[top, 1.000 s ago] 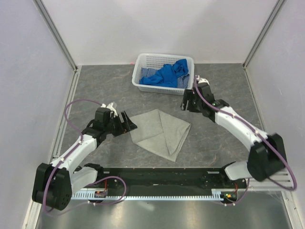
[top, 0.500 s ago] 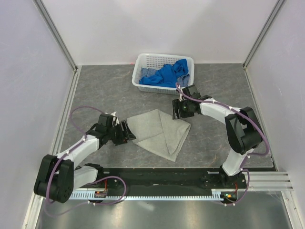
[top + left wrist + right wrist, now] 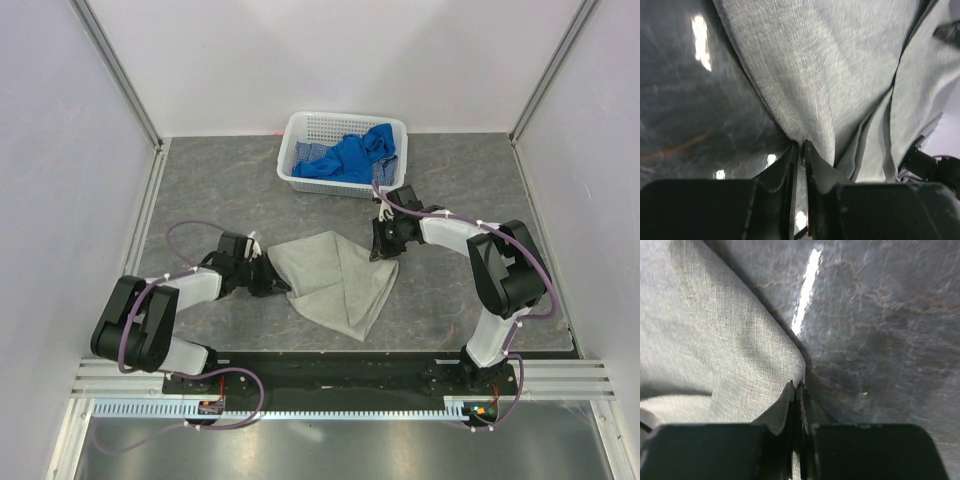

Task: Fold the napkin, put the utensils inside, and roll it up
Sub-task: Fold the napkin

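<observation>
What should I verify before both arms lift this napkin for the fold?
1. Left gripper shut on the napkin at its left corner: ok.
2. Right gripper shut on the napkin's right corner: ok.
3. How many cloth layers each grip pinches: cannot tell.
4. Napkin lying flat: not ok, it is already doubled over with creases through the middle.
5. Basket of blue cloths apart from the napkin: ok.
6. Fork located for the next stage: not ok, none shows in any view.
</observation>
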